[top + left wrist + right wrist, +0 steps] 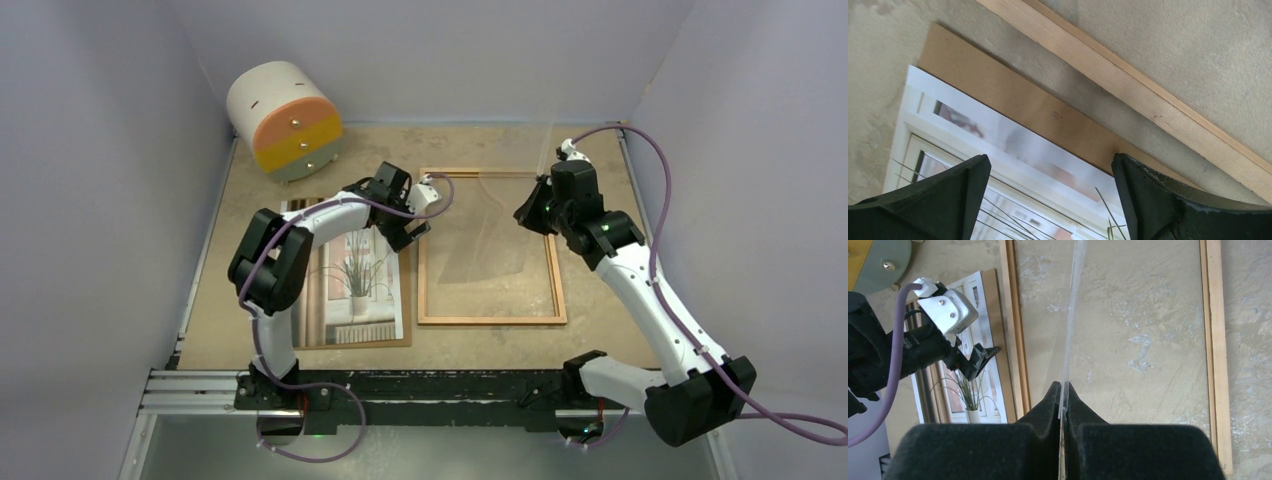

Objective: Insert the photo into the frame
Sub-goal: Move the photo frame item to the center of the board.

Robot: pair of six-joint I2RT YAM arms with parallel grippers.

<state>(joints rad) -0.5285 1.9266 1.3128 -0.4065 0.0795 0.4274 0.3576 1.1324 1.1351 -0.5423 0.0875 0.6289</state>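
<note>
Left gripper (pixel 1049 161): fingers apart, nothing between them, poised over the right edge of the photo (pixel 998 137). The photo lies face up directly beneath it on the backing board (pixel 1013 95). The frame (pixel 1148 105) rail is just beyond the fingertips.

Right gripper (pixel 1062 388): clamped on the glass pane (pixel 1071 315), holding it tilted above the frame opening.

Step, as judged: frame held open for loading. The next move calls for pinching the thin print's edge off the flat board, then carrying it over the rail.

Drawer unit (pixel 285 120) is well behind the left gripper and no obstacle. The raised pane and the nearby right gripper crowd the path.
</note>
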